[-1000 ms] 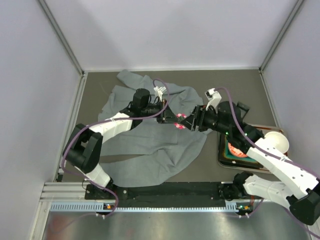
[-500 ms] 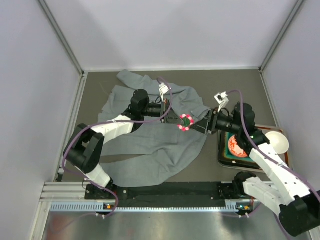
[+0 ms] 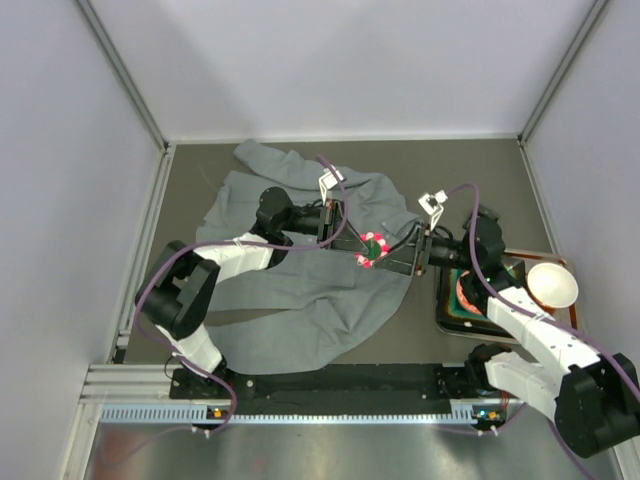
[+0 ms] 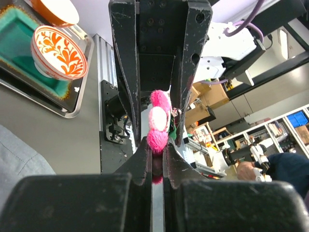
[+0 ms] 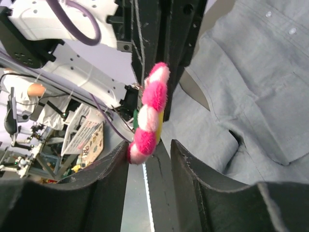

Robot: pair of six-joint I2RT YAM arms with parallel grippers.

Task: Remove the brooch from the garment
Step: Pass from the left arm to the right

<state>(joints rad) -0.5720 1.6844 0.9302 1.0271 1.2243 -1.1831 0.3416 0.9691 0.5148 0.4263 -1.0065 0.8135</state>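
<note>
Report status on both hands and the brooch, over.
Left hand shut on brooch. Right hand open, fingers straddling it. Brooch looks held clear of garment. Nothing blocking.

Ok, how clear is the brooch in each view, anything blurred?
Left wrist: brooch in focus, the near left fingers dark and soft. Right wrist: brooch sharp, right fingers blurred. Top external: evenly lit, brooch tiny.

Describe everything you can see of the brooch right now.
The brooch is a fuzzy flower of pink and whitish pompom-like petals with hints of yellow and green, seen edge-on in both wrist views. It is held in the air over the grey garment, pinched at one edge by the shut left gripper. The open right gripper straddles its opposite edge. No pin shows.
</note>
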